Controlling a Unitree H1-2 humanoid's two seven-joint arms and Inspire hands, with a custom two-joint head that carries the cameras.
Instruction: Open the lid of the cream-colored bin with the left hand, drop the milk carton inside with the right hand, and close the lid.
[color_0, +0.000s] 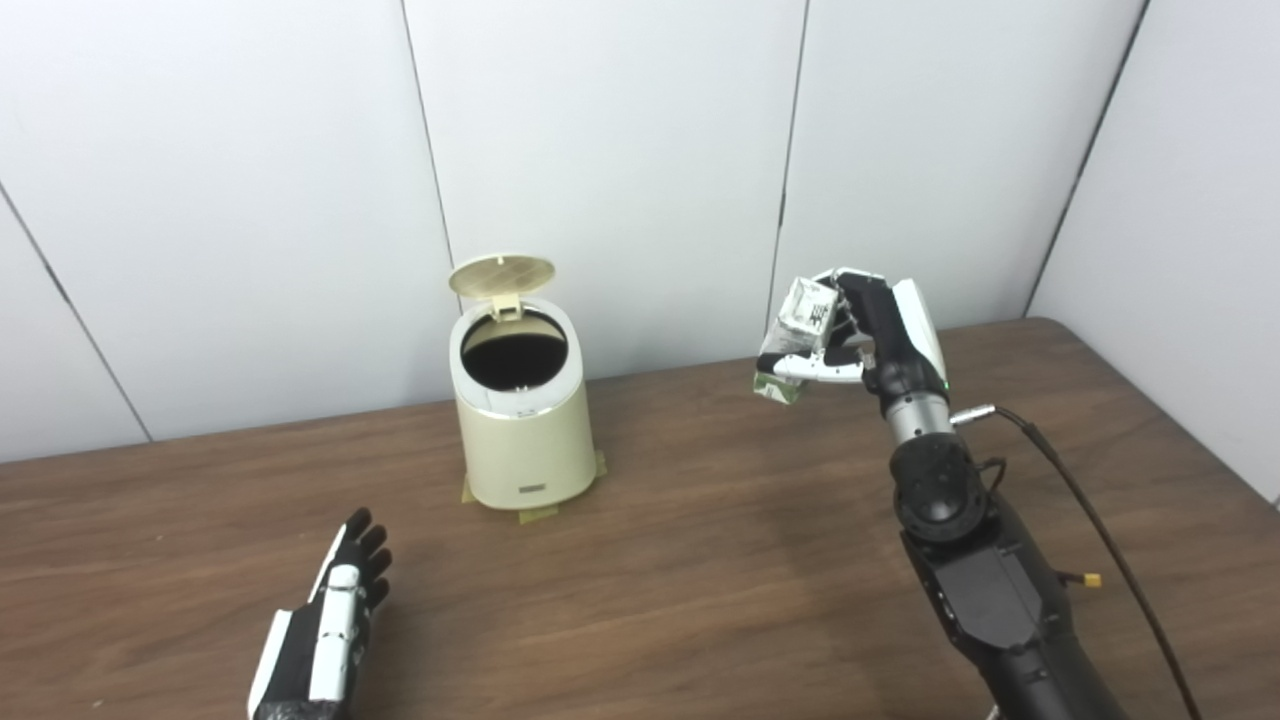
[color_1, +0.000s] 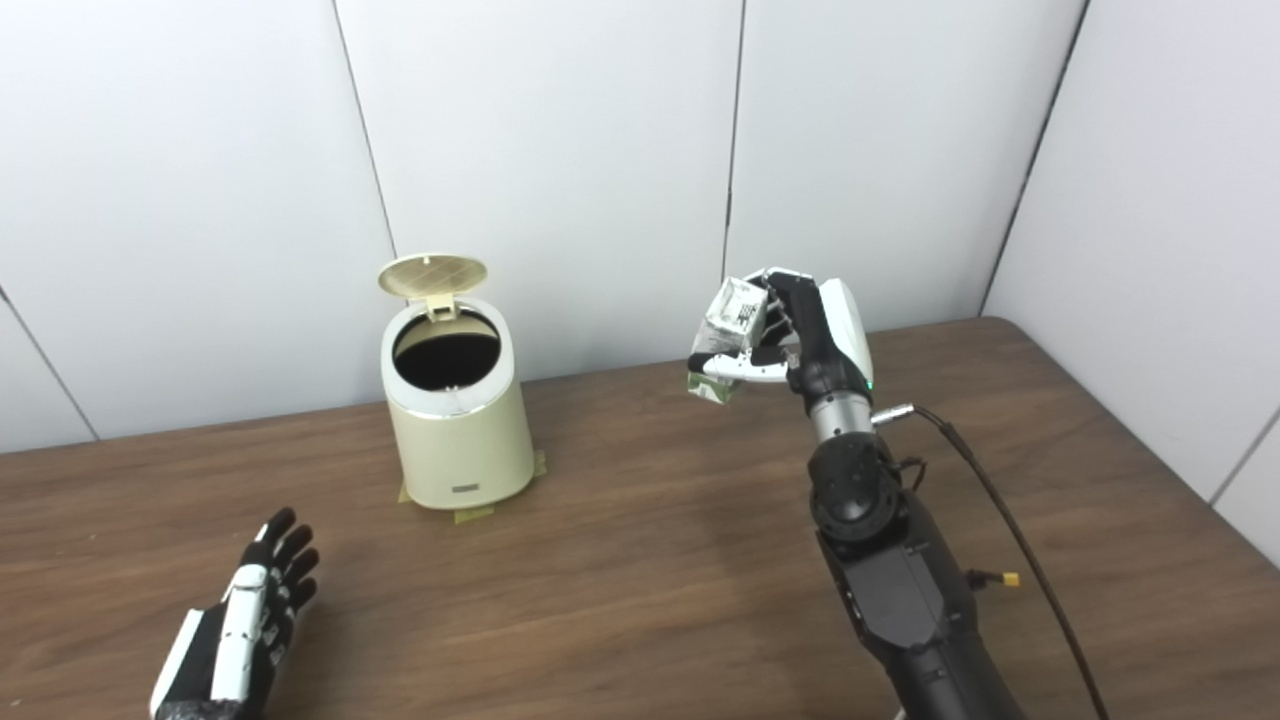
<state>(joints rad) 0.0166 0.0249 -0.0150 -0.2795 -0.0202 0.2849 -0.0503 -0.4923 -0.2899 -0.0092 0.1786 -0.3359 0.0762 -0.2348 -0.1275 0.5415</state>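
Bin (color_0: 522, 420) near desk's (color_0: 700, 560) far edge, lid (color_0: 501, 274) upright, mouth clear for drop. Right hand (color_0: 870, 335) clamped on milk carton (color_0: 800, 335), raised right of bin. Left hand (color_0: 335, 620) empty, fingers apart, near front edge.

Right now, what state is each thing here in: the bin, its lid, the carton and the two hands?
Cream-colored round bin: upright on the wooden table, mouth uncovered.
Round bin lid: flipped up, open.
Small milk carton: held tilted in the air, right of the bin.
Left hand: open, holding nothing, low near the table.
Right hand: shut on the carton.
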